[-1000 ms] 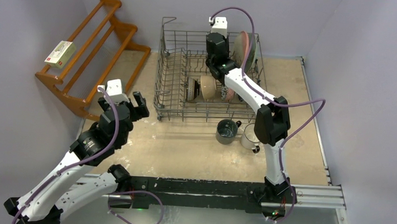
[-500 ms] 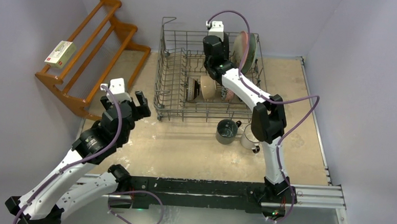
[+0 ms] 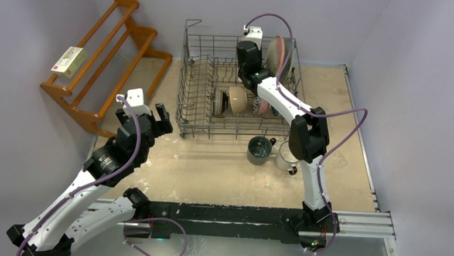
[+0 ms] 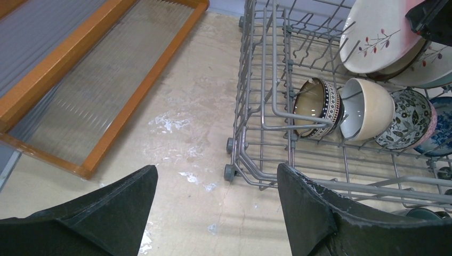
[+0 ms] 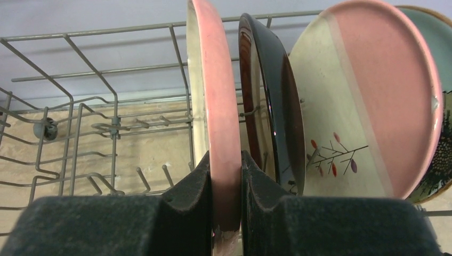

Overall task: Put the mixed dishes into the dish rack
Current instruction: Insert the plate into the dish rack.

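So the pink plate (image 5: 216,80) is pinched at its rim by the right gripper (image 5: 226,160), upright in the rack, left of the other plates. The left gripper (image 4: 216,168) is held wide open and empty, just off the rack's near-left corner.

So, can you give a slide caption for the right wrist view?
Right jaws grip a pink plate on edge in the dish rack, beside a dark plate.

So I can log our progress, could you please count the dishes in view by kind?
Plates: 4 (pink plate, dark plate, branch-motif plate, mint green plate)
Bowls: 4 (banded bowl, beige bowl, floral bowl, blue bowl, partly seen)
Mugs: 2 (dark teal mug, white mug)
Total: 10
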`<state>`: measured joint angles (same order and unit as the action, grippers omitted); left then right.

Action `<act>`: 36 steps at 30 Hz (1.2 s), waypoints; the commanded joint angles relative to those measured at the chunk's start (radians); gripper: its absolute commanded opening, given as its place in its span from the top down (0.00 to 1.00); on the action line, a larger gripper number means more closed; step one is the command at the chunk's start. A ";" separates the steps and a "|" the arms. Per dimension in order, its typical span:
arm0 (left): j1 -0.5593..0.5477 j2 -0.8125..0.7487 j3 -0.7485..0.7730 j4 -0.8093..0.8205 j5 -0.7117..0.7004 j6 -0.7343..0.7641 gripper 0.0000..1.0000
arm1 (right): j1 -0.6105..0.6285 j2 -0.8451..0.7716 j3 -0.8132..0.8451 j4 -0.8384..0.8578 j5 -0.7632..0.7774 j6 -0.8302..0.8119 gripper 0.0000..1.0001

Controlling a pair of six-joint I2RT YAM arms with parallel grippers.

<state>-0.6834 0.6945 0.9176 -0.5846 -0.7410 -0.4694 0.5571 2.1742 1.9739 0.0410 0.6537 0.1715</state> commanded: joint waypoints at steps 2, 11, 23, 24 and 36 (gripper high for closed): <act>0.007 -0.001 -0.011 0.034 0.009 0.020 0.20 | -0.013 -0.030 0.000 0.111 -0.052 0.111 1.00; 0.008 0.002 -0.011 0.032 0.012 0.021 0.20 | -0.033 -0.031 -0.034 0.096 -0.051 0.133 0.68; 0.013 0.009 -0.008 0.032 0.020 0.023 0.20 | -0.043 -0.069 -0.069 0.089 -0.034 0.135 0.41; 0.013 0.009 -0.009 0.032 0.019 0.023 0.20 | -0.043 -0.076 -0.072 0.088 -0.031 0.135 0.38; 0.015 0.011 -0.008 0.031 0.024 0.024 0.20 | -0.074 -0.155 -0.152 0.106 -0.028 0.141 0.11</act>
<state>-0.6765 0.7059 0.9176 -0.5846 -0.7238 -0.4664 0.5140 2.0983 1.8462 0.1116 0.5915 0.2989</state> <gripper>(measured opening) 0.804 0.879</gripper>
